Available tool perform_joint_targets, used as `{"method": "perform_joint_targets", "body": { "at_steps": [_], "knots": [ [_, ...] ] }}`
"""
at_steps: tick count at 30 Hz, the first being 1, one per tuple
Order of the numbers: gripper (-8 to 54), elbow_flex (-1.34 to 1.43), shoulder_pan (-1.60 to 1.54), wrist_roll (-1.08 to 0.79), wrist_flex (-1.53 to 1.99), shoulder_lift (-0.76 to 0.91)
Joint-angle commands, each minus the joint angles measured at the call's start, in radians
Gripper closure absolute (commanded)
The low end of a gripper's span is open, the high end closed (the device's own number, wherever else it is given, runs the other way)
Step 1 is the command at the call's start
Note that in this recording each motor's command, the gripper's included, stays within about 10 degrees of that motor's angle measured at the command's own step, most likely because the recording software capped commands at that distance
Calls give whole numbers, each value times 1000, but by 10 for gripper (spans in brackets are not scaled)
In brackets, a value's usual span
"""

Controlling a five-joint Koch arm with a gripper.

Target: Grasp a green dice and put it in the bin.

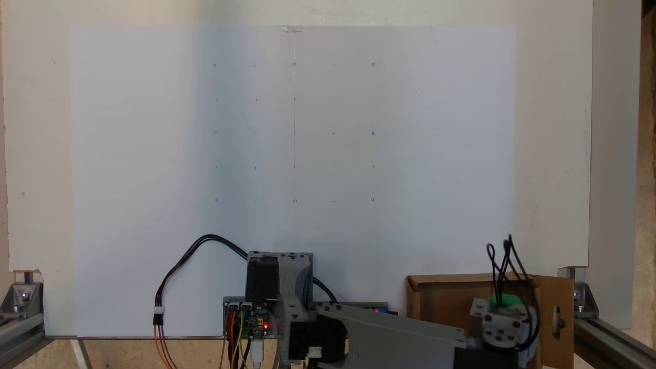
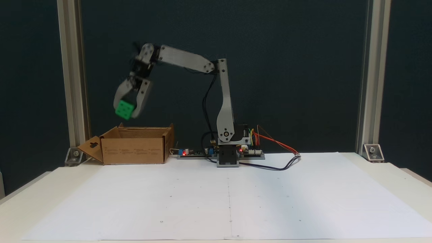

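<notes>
One green dice [image 2: 124, 109], a small bright green cube with rounded corners and same-green pips on its faces, is clamped between the two fingers of the gripper [image 2: 128, 110], sitting at the fingertips at about 6 o'clock from the wrist in a fixed view. It hangs in the air above the one bin [image 2: 135, 149], a brown cardboard box with open flaps and a handle hole in its side flap, roughly at 12 o'clock over the box's left part. From above, a sliver of green [image 1: 505, 300] peeks out behind the wrist at the bin [image 1: 441, 300], at about 5 o'clock on the white sheet [image 1: 292, 179].
</notes>
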Motion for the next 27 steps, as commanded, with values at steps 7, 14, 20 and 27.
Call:
{"method": "perform_joint_targets", "body": {
  "at_steps": [7, 14, 20, 27],
  "knots": [
    [339, -48, 166, -187, -23, -153],
    [339, -26, 206, -245, -23, -199],
    [106, -28, 212, -250, -54, -199],
    [24, -31, 196, -152, -360, -178]
  ]
}}
